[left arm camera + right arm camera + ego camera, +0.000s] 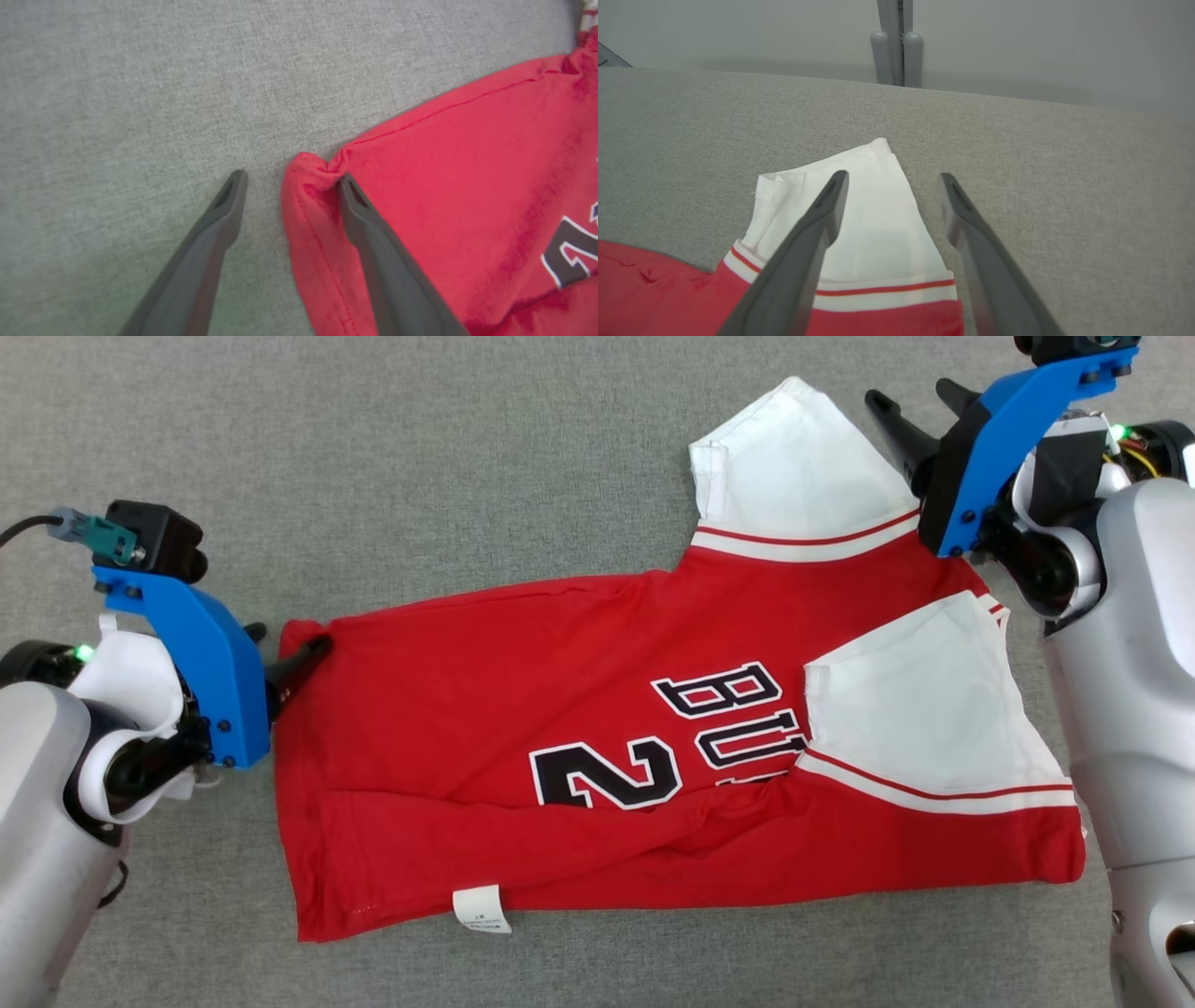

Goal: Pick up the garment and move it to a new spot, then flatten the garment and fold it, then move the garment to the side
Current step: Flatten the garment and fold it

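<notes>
Head view: left gripper [288, 638], right gripper [906, 392] wide at garment [467, 709] edges, bare surface [373, 448] beyond

A grey woven fabric surface [467, 448] lies flat under soft, even light. In the right wrist view, a plain pale grey backdrop [1064, 46] lies beyond its far edge. There a grey upright post [891, 28] stands between two round-topped cylinders.

Grey woven-fabric counter [467, 448]; past its far edge at twelve o'clock, a grey twin-tube post [896, 51] stands against a pale wall [1064, 42].
</notes>
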